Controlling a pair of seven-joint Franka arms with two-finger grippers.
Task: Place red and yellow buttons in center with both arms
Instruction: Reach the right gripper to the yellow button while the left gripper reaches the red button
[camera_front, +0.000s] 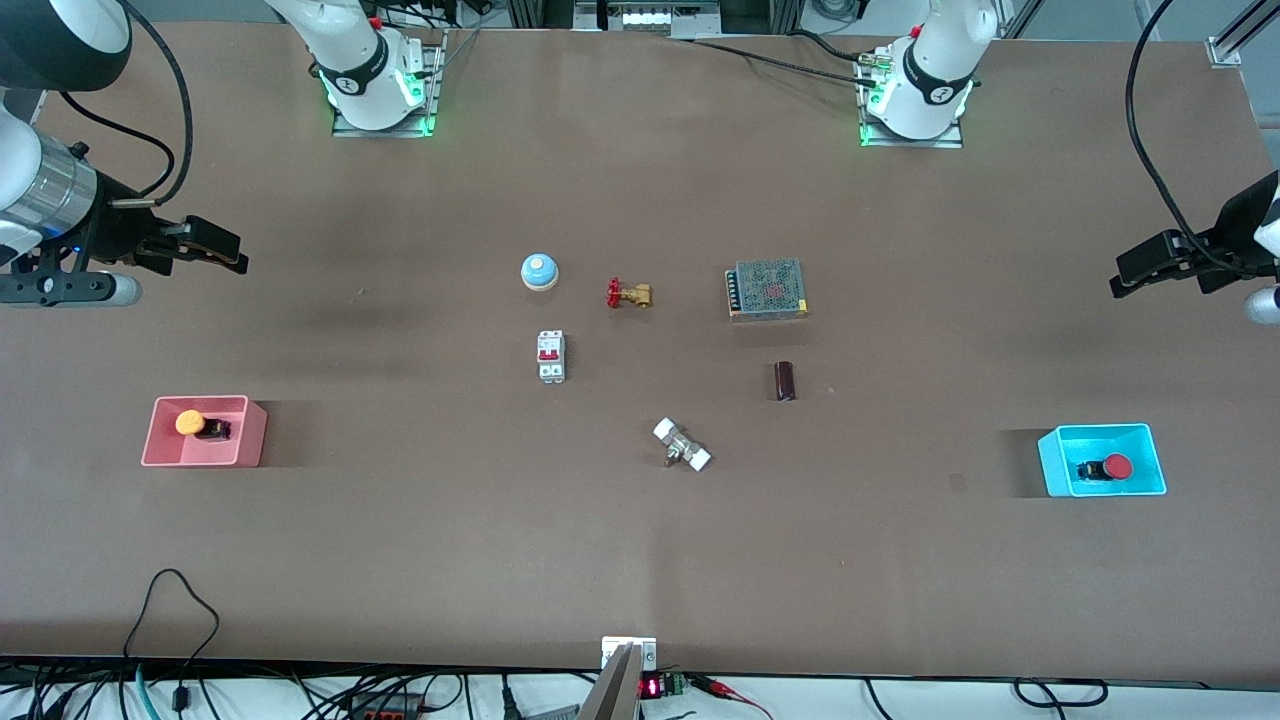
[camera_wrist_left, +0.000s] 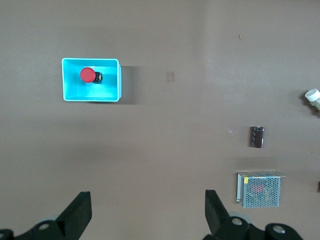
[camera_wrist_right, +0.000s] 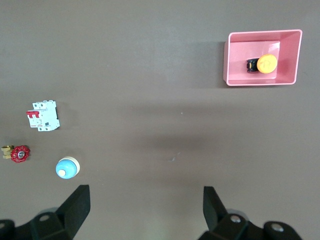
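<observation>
Front view, left gripper (camera_front: 1125, 280): jaws spread wide and holding nothing, high over the worktop (camera_front: 640, 560) at the left arm's end; the left wrist view shows the same gap, left gripper (camera_wrist_left: 147, 212).
Right gripper (camera_front: 235, 258): jaws wide apart and empty too, up over the right arm's end, right gripper (camera_wrist_right: 145, 210).
Red button (camera_front: 1116, 466): lying on its side in the blue bin (camera_front: 1050, 460), nearer the front camera than the left gripper's spot.
Yellow button (camera_front: 190, 423): on its side in the pink bin (camera_front: 160, 440).
Step in hand: judged as the approach; each arm should drop straight into its bin and close on the short black body across its width, clear of the walls.
Centre: bell (camera_front: 539, 271), valve (camera_front: 628, 294), breaker (camera_front: 551, 356), white fitting (camera_front: 682, 445), dark cylinder (camera_front: 785, 381) and mesh box (camera_front: 767, 289) crowd it; bare worktop nearer the camera looks the safer place.
Hard to make out: both button bodies are partly masked by their caps; the left arm is cut off by the frame edge.
</observation>
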